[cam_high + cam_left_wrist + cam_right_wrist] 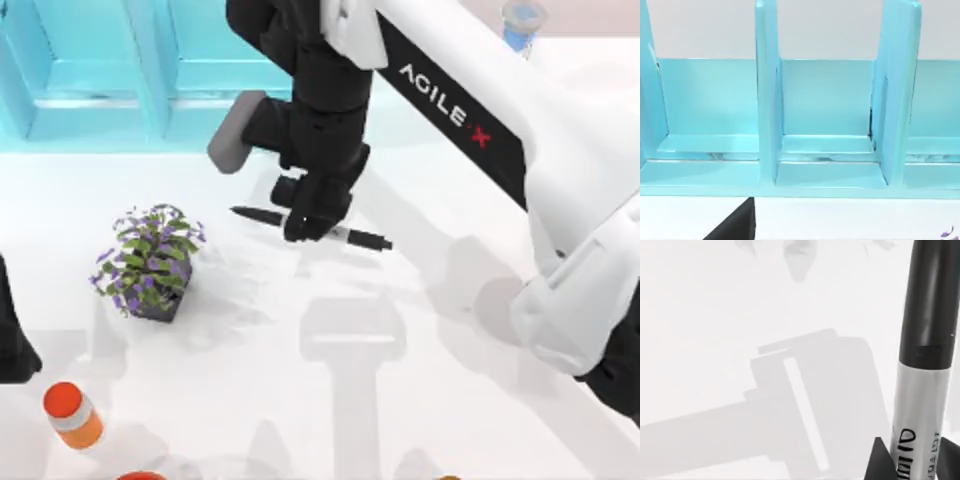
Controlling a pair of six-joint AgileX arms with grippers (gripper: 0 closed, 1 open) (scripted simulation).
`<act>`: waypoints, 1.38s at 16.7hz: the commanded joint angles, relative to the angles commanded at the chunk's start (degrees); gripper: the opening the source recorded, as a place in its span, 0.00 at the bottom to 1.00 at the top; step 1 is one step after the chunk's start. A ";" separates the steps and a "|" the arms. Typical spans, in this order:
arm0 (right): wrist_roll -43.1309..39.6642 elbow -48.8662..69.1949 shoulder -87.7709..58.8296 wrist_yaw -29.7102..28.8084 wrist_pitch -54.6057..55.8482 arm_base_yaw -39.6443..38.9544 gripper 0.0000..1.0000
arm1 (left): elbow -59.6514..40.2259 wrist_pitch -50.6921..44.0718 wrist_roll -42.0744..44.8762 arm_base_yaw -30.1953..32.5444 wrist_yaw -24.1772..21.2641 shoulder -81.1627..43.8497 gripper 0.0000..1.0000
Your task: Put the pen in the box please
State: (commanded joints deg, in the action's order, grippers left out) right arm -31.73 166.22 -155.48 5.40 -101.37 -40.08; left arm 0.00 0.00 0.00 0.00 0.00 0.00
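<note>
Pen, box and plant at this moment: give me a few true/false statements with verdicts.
1. The right gripper is at the pen, fingers on either side of the barrel. True.
2. The pen lies inside the box. False: it is held in the right gripper above the white table, in front of the box.
3. The potted plant stands on the left of the pen. True.
4. The left gripper holds the orange bottle. False: the bottle stands alone near the table's front left.
</note>
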 joint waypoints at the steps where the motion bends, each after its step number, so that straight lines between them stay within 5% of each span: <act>1: -0.02 0.05 -0.04 0.00 -0.05 -0.02 0.00 | 0.00 0.00 0.00 0.00 0.00 0.00 1.00; 6: 0.64 -0.17 0.57 -0.13 -0.12 0.47 0.00 | 0.00 0.00 0.00 0.00 0.00 0.00 1.00; 10: 9.04 -4.17 6.07 -2.05 -1.56 7.62 0.00 | 0.00 0.00 0.00 0.00 0.00 0.00 1.00; 23: 68.68 -41.07 33.20 -10.13 5.56 51.62 0.00 | 0.00 0.00 0.00 0.00 0.00 0.00 1.00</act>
State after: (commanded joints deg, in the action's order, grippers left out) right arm 36.96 125.15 -122.28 -4.73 -95.81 11.54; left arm 0.00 0.00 0.00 0.00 0.00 0.00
